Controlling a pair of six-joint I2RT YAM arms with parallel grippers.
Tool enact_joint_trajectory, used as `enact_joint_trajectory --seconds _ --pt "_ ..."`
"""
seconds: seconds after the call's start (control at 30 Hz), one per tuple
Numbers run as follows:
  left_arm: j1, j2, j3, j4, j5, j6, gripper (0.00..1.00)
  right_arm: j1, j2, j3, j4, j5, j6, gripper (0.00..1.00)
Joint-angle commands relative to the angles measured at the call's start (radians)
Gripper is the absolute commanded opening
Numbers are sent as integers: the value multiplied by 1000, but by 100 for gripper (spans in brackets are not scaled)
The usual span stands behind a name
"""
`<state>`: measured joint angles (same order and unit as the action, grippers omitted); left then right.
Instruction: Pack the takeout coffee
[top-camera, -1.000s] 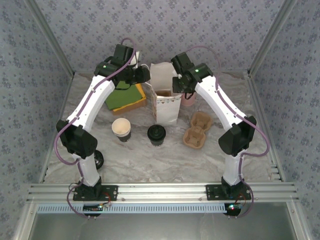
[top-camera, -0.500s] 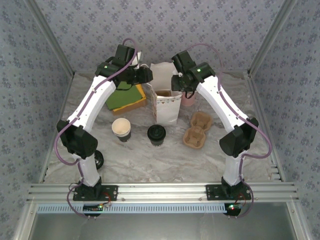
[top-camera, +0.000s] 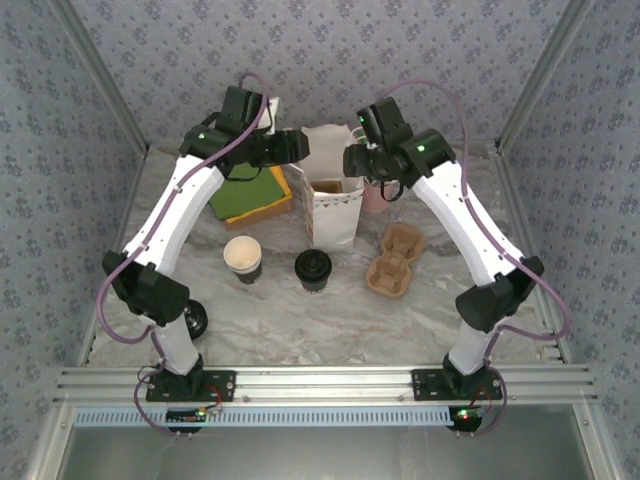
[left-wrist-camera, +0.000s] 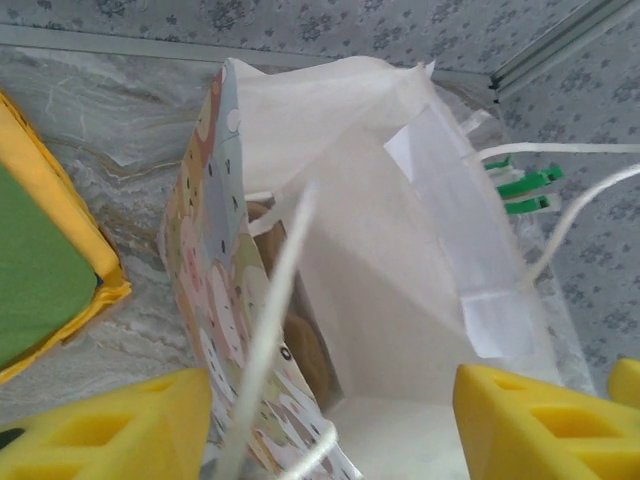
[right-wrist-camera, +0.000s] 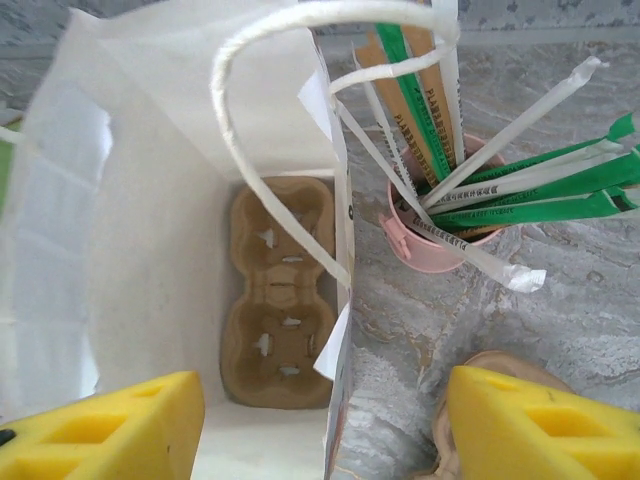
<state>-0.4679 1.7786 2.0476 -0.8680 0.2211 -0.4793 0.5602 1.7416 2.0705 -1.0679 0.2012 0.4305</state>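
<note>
Left jaws: apart, empty, a white string handle (left-wrist-camera: 265, 330) between them.
Coffee: small dark paper cup with round black plastic lid (top-camera: 313, 268), on the marbled worktop (top-camera: 300, 320), well short of both jaws.
Bag: white printed paper bag (top-camera: 333, 205) gaped between the jaws.
Right jaws: apart, empty.
Advice: cup wanted gripping below its lid, upright.
Change: both jaws had widened; cup unmoved.

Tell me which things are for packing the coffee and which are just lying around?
For the job: small dark paper cup with a round black lid; white paper bag with string handles; brown cardboard cup tray inside the bag.
Just lying about: lidless brown cup; loose black lid; pink pot of wrapped straws; green and yellow box; spare cardboard tray on the table.
</note>
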Motion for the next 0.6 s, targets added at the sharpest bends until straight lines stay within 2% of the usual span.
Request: enact_joint_trajectory --seconds 0.0,0.03,0.13,0.23,0.27,0.4,0.57 --pt "-7 -75 28 -21 11 12 72 6 -57 -36 22 -10 13 72" --pt "-8 -87 21 -25 8 11 77 10 -68 -48 23 -14 13 74" --pt "-15 -130 -6 -37 -12 11 79 18 -106 -91 34 -15 13 82" --pt "-19 -183 -48 -56 -39 11 81 26 -145 -146 53 -18 11 100" --pt "-20 -205 -67 -63 -55 8 88 28 -158 -163 59 -18 9 100" --pt "-25 -302 -179 -74 -111 -10 99 39 -191 -209 72 -30 -2 100" --pt "-34 -433 -349 -61 -198 -57 100 66 -223 -264 86 -63 -23 100"
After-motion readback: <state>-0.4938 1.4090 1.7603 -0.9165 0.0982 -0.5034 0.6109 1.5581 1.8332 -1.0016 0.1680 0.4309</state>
